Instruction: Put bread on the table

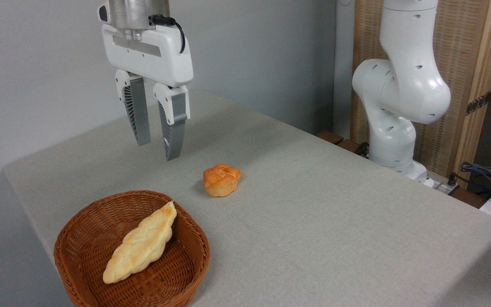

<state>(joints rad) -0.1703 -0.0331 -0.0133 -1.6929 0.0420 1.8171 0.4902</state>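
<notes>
Sitting on the bare cloth of the table, the bread — a small knotted bun, golden-orange — rests on its own base, just beyond the rim of the wicker basket and apart from it. That placement reads as the goal already met: the bun is out on the tabletop, touching nothing else. The long pale loaf lies slantwise inside the basket, one tip up against the far rim; it is not the piece the task names, which would explain why it is left there.

The single fixed camera shows the gripper hanging well above the surface, up and to the left of the bun, its two ribbed fingers pointing down and slightly spread with nothing between them — empty and parted. The wrist is near vertical. Behind, at the right edge of the table, the arm's white base column stands upright.
</notes>
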